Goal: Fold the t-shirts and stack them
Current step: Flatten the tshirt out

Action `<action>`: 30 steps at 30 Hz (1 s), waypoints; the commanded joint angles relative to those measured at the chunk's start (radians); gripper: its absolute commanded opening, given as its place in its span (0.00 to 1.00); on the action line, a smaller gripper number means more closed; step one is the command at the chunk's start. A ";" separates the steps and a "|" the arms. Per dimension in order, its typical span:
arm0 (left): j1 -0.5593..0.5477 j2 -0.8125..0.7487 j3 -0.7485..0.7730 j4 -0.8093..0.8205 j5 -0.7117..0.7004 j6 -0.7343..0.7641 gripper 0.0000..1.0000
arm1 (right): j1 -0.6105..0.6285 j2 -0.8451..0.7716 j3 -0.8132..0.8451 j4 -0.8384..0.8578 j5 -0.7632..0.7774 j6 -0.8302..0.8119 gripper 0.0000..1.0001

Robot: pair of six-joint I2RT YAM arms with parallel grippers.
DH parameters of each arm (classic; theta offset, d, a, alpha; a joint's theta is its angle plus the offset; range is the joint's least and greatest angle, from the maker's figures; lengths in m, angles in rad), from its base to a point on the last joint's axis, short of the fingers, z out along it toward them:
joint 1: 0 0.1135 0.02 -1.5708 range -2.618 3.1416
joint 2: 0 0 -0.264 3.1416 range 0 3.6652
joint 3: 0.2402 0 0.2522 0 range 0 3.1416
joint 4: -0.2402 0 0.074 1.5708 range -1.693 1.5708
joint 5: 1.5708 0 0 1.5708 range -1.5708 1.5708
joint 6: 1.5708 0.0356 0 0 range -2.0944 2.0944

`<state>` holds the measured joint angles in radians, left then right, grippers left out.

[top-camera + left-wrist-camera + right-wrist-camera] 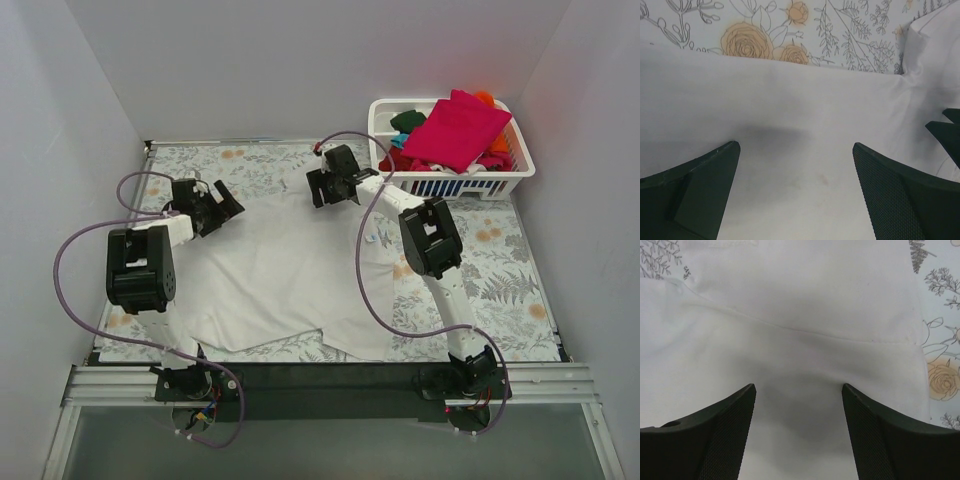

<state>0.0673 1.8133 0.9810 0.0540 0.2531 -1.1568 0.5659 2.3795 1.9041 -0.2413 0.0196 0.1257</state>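
Observation:
A large white t-shirt (285, 275) lies spread on the flower-patterned table, a sleeve sticking out at its near right. My left gripper (222, 203) is open just above the shirt's far left part; the left wrist view shows plain white cloth (800, 125) between the spread fingers (715, 175). My right gripper (328, 188) is open above the shirt's far right part; the right wrist view shows white cloth with a seam (805, 330) between its fingers (735, 420). A magenta t-shirt (455, 130) lies on top of red, orange, dark green and teal shirts in the basket.
The white slatted basket (470, 183) stands at the far right of the table. The flowered tablecloth (510, 270) shows around the shirt. Grey walls close in on the left, the back and the right.

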 commanded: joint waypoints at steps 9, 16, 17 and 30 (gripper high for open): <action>0.038 0.204 0.226 -0.115 -0.006 0.023 0.89 | -0.087 0.222 0.391 -0.154 -0.102 -0.006 0.70; 0.054 0.227 0.308 -0.077 0.058 0.055 0.89 | -0.123 0.264 0.452 -0.079 -0.242 0.000 0.73; 0.049 0.213 0.306 -0.066 0.061 0.058 0.89 | -0.124 0.253 0.452 -0.055 -0.271 -0.004 0.73; -0.196 -0.360 0.069 -0.195 -0.552 -0.007 0.90 | -0.126 -0.287 -0.061 0.230 -0.346 -0.026 0.71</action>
<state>-0.0826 1.5494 1.1217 -0.0227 -0.0566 -1.1324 0.4385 2.2837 1.9209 -0.1501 -0.2832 0.1047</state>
